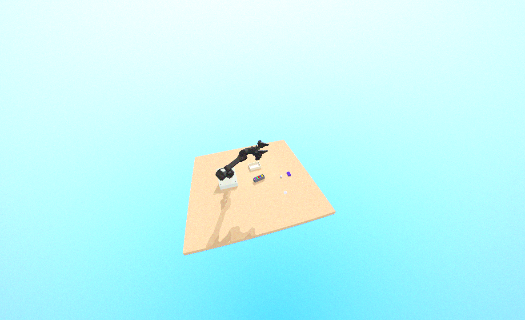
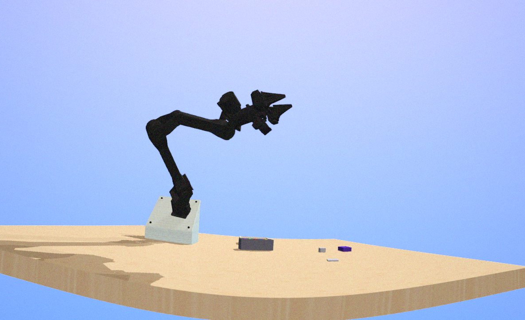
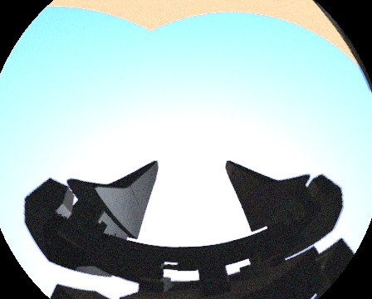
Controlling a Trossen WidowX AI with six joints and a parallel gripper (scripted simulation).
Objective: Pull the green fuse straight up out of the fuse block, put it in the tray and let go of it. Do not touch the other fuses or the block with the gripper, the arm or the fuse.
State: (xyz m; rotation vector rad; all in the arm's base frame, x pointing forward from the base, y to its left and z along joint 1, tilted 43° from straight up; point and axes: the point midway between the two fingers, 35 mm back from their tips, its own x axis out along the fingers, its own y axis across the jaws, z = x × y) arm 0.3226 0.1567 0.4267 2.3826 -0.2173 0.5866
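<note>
Table (image 2: 256,278) wood-grained, matt; arm (image 2: 192,121) matt black; base (image 2: 172,228) smooth grey.

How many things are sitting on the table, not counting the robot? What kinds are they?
Fuse block: 1
White tray: 1
Purple block: 1
Small pale pieces: 2
Total: 5

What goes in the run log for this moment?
gripper: open, empty, high above table | green fuse: seated in fuse block | tray: empty

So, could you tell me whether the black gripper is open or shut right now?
Open: the black gripper shows bright sky between its spread jaws, holding nothing.
</note>
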